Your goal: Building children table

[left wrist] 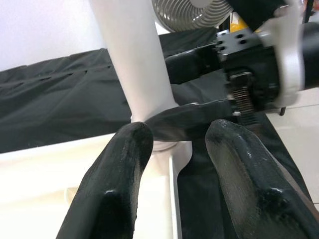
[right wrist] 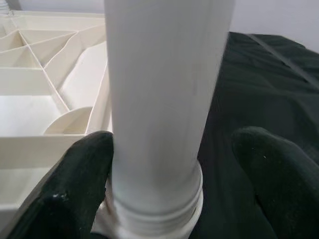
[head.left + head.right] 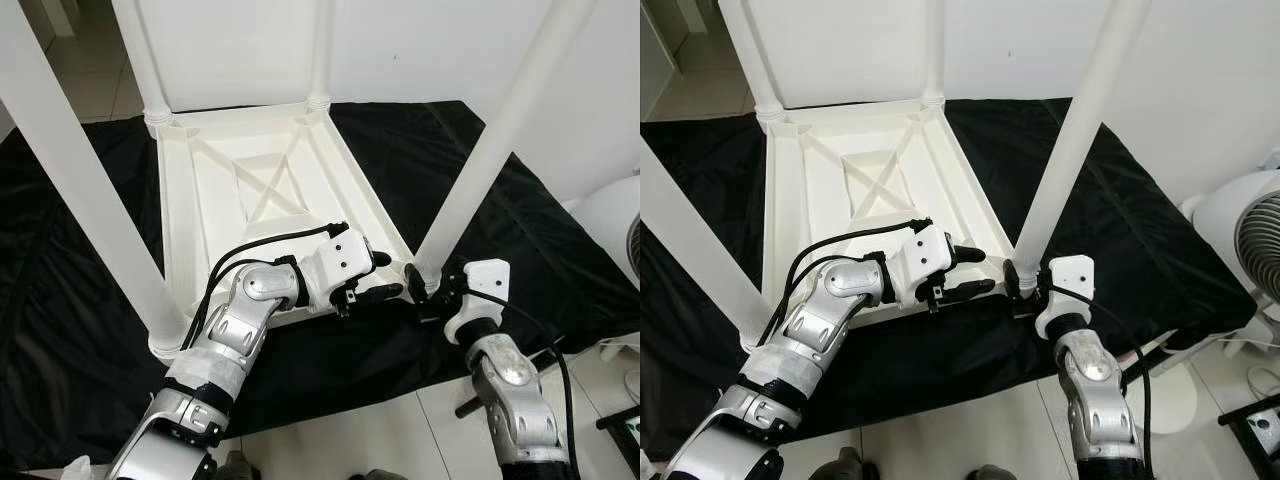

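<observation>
1. Right claw (image 3: 425, 283) at 5 o'clock: spread around leg (image 3: 480, 160) base, one finger touching. Could jam crooked if pushed sideways.
2. Upturned table (image 3: 260, 160) at 12 o'clock on cloth (image 3: 80, 250): may slide.
3. Left claw (image 3: 385, 276), spread, close by: might bump.

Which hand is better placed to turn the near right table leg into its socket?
Probably the right hand: its fingers already stand on both sides of the leg at its base. The left hand is open over the tabletop's edge, beside the leg.
</observation>
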### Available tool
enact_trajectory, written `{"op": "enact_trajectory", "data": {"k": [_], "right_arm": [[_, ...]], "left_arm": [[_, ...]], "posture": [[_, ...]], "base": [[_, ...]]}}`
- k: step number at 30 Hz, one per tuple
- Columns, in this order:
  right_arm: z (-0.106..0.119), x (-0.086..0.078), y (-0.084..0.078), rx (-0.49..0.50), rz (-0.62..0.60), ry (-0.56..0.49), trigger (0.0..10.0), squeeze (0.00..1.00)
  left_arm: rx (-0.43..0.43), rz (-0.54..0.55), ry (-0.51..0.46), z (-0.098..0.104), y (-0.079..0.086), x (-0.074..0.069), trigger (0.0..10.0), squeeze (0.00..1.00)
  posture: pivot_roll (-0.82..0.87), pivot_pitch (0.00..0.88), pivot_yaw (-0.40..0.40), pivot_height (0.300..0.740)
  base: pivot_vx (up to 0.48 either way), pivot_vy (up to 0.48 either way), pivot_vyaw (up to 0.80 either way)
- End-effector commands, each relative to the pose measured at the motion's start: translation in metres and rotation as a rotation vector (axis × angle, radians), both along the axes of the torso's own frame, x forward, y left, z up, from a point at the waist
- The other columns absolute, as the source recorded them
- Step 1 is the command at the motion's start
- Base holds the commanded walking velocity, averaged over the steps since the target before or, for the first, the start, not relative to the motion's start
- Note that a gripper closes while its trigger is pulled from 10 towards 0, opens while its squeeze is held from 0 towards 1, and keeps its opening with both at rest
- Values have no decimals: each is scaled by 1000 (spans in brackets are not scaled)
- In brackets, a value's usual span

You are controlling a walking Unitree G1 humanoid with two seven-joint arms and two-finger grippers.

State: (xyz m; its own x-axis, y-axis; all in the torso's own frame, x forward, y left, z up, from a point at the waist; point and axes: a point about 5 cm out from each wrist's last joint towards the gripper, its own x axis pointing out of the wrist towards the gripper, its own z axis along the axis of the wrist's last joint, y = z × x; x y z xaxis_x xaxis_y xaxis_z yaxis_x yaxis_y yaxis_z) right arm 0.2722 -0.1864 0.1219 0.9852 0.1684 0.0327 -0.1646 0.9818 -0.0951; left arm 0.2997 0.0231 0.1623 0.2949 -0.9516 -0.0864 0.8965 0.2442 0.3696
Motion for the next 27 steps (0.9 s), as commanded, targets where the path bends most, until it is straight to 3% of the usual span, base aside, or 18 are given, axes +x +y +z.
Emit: {"op": "enact_trajectory", "data": {"k": [1,5,7,9,10,13,14,15,27], "right_arm": [[1,10,-11,-6,5,5,10000,0],[5,26,-7,-24,102,11,10000,0],[5,26,-7,-24,102,11,10000,0],[8,37,2,-23,220,19,10000,0],[8,39,5,-21,263,27,8667,0],[7,40,7,-23,293,32,8667,0],[6,41,9,-23,311,43,2784,0],[4,41,10,-22,321,48,0,0],[-5,34,2,6,285,62,0,0]], "left_arm": [[-13,62,-14,1,0,5,10000,0],[-16,68,-20,3,1,7,10000,0],[-16,68,-20,3,1,7,10000,0],[-18,73,-29,5,1,8,10000,0],[-20,74,-32,6,0,9,10000,0],[-21,77,-35,6,0,9,10000,0],[-22,78,-37,7,-1,9,10000,0],[-23,79,-38,7,-1,9,10000,0],[-29,88,-40,8,-1,10,10000,0]], "posture": [[-27,0,-8,740],[-20,0,-6,740],[-20,0,-6,740],[-12,0,-12,740],[-12,0,-12,740],[-13,0,-12,740],[-9,0,-17,740],[-9,0,-17,740],[-8,0,-25,740]], "base": [[0,0,0],[0,0,0],[0,0,0],[0,0,0],[0,0,0],[0,0,0],[0,0,0],[0,0,0],[0,0,0]]}}
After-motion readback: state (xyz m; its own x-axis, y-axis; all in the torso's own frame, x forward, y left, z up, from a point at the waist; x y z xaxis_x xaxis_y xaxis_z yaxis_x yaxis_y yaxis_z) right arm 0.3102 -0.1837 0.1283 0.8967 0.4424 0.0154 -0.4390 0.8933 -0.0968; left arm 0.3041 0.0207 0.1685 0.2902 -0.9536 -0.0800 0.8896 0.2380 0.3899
